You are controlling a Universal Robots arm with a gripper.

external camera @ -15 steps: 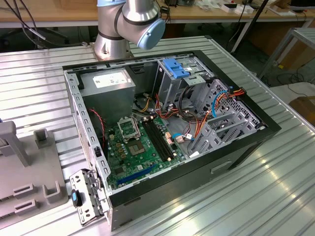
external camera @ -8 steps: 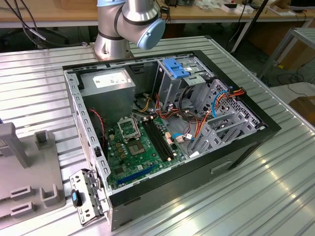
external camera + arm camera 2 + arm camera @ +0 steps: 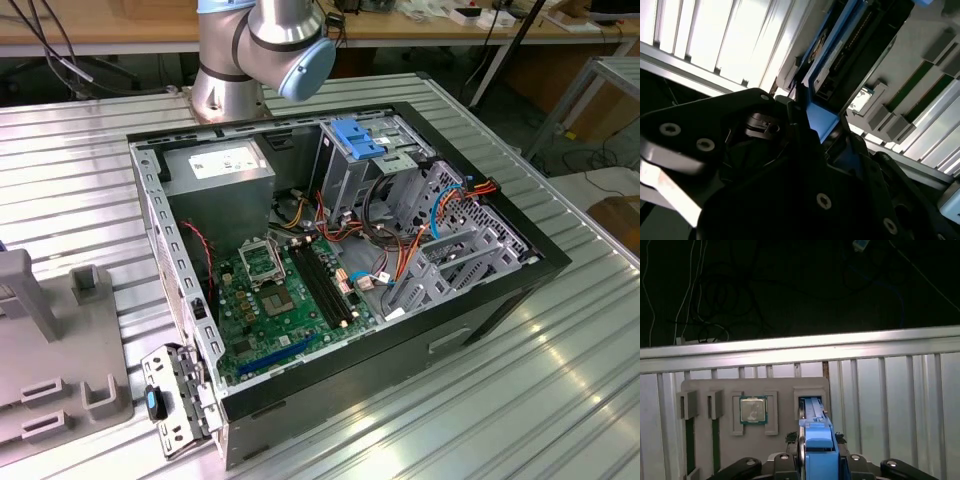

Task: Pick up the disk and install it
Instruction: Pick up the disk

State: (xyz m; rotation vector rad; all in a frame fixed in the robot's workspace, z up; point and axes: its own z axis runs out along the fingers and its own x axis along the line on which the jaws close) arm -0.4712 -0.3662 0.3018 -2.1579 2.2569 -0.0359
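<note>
The disk stands edge-on between my gripper's fingers, its bright blue rail and end tab toward the camera. In the second wrist view its dark body runs away from the blue tab, which my gripper clamps. My gripper is shut on the disk. The disk's far end points into a narrow slot of the grey fixture plate. I cannot tell whether it still touches the slot.
A processor chip lies in a recess beside the slot. The open computer case lies on the slatted metal table, with a silver drive cage topped by a pale blue bracket. The grey fixture sits at the exterior view's left.
</note>
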